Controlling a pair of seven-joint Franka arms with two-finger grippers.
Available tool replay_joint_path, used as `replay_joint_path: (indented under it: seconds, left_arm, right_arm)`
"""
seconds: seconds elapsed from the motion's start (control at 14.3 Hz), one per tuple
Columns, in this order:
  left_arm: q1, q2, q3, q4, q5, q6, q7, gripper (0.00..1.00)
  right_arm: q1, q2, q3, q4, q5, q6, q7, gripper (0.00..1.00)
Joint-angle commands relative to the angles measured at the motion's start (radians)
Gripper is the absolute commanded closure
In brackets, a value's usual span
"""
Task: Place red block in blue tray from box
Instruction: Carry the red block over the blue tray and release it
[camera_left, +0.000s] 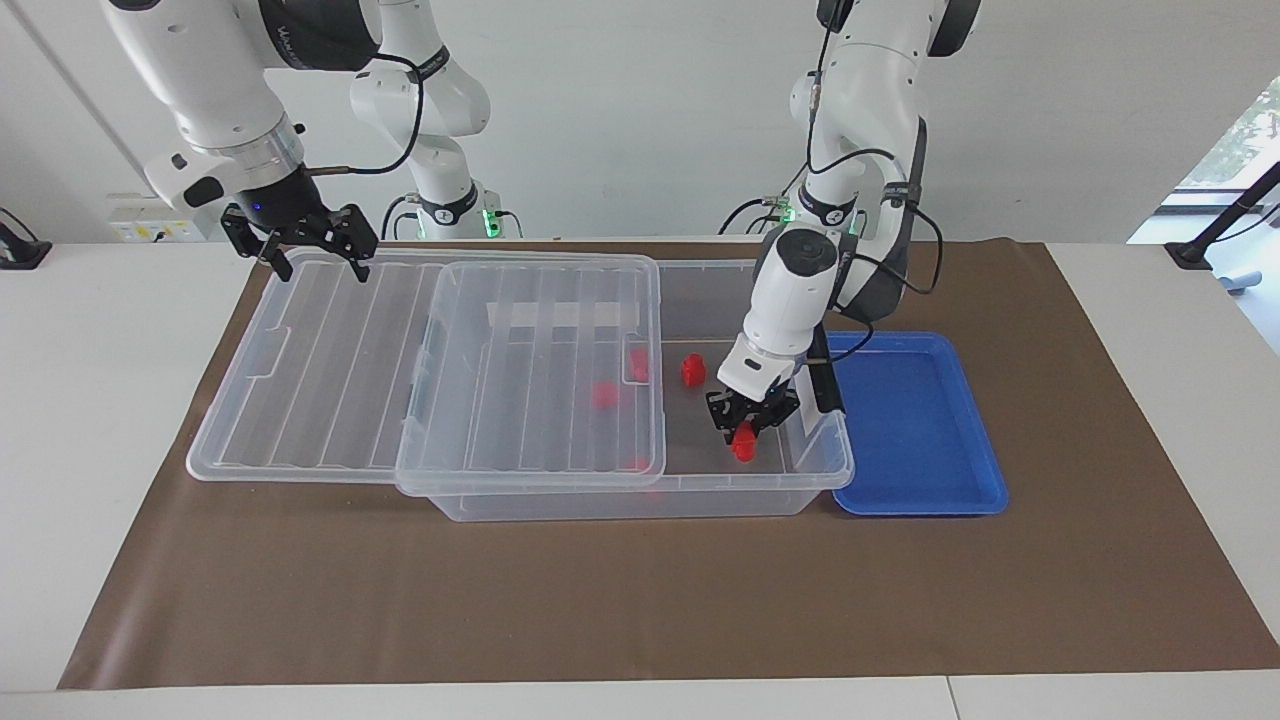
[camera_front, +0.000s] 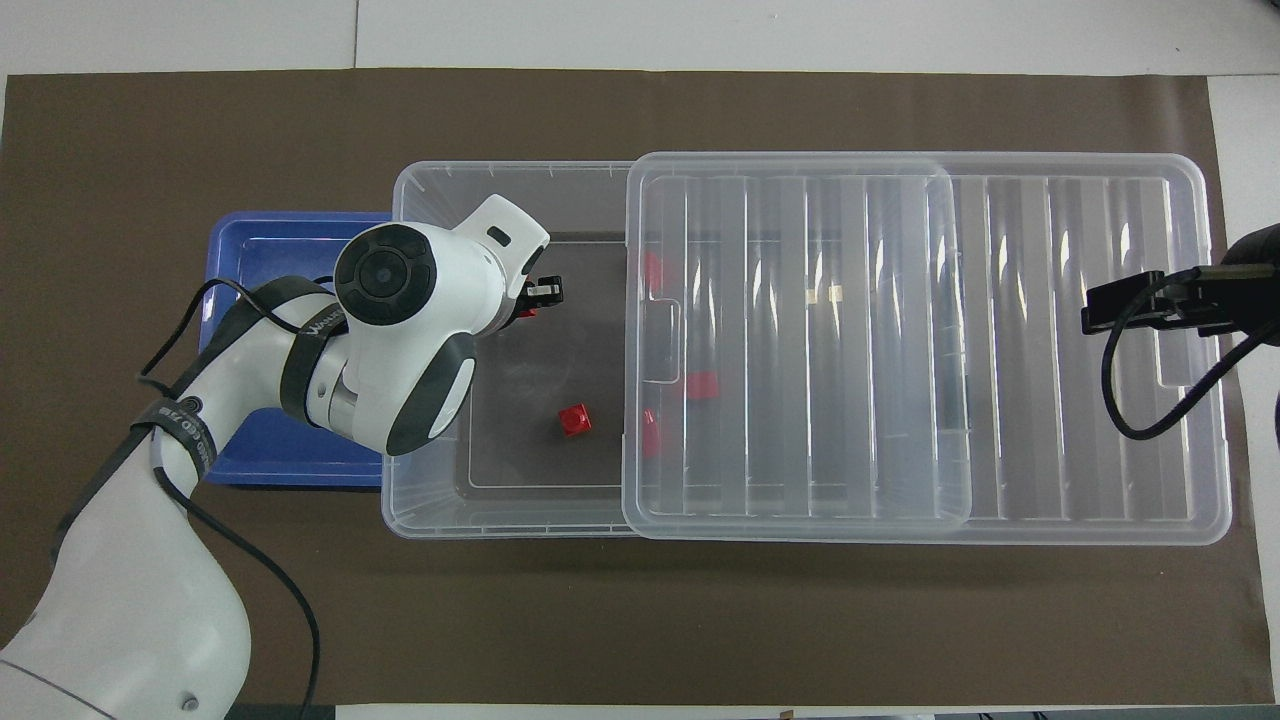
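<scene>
Red block: small chunky plastic red block (camera_left: 743, 441) clenched by left gripper (camera_left: 748, 424), inside clear plastic box (camera_left: 640, 497).
Right gripper (camera_left: 315, 246): spread, over slid-aside ribbed clear lid (camera_left: 330, 370).
Room: bright blue shallow tray (camera_left: 915, 425) touches box.

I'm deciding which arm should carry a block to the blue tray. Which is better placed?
The left. The left gripper is already down inside the box at a red block, right beside the blue tray. The right gripper waits over the slid-aside lid, at the right arm's end.

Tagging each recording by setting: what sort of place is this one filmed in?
Most likely a robotics lab or test bench, not a home or a factory line. Two arms are mounted at a plain white table spread with brown paper, against a bare white wall, with only the clear box and blue tray as props.
</scene>
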Motion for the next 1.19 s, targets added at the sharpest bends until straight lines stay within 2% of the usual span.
replay_joint_path:
  seconds: [0.0,0.14,0.35,0.42,0.49,0.56,0.63,0.84,0.98,1.12]
  left_arm:
    - [0.010,-0.149,0.001,-0.002,0.021,-0.175,-0.002,1.00]
    - [0.019,-0.215,0.007,0.000,0.018,-0.264,0.044,1.00]
    - [0.106,-0.284,0.007,-0.014,0.010,-0.328,0.177,1.00]
    - [0.139,-0.287,0.007,-0.023,0.010,-0.322,0.213,1.00]
    - [0.165,-0.292,0.007,-0.046,0.010,-0.312,0.248,1.00]
    - [0.200,-0.301,0.007,-0.070,0.010,-0.290,0.300,1.00]
    - [0.226,-0.302,0.007,-0.098,0.010,-0.258,0.349,1.00]
    - [0.292,-0.292,0.007,-0.190,0.010,-0.125,0.432,1.00]
    - [0.332,-0.284,0.007,-0.267,0.010,-0.021,0.498,1.00]
    - [0.364,-0.234,0.009,-0.284,0.010,0.035,0.534,1.00]
  right_arm:
    - [-0.012,-0.004,0.009,-0.006,0.015,-0.008,0.013,0.00]
    - [-0.017,-0.013,0.007,-0.015,0.014,-0.002,0.007,0.00]
    - [-0.035,-0.015,0.003,-0.027,0.014,0.004,-0.024,0.00]
    - [-0.054,-0.015,0.002,-0.029,0.014,0.031,-0.060,0.20]
    - [-0.072,-0.013,0.002,-0.036,0.014,0.062,-0.102,0.58]
    - [-0.109,-0.015,0.002,-0.056,0.014,0.080,-0.145,0.86]
    - [-0.150,-0.015,0.002,-0.078,0.014,0.108,-0.203,1.00]
    - [-0.230,-0.024,0.001,-0.154,0.015,0.241,-0.331,1.00]
    - [-0.296,0.029,0.001,-0.152,0.014,0.275,-0.378,1.00]
    - [-0.334,0.066,0.001,-0.153,0.014,0.311,-0.395,1.00]
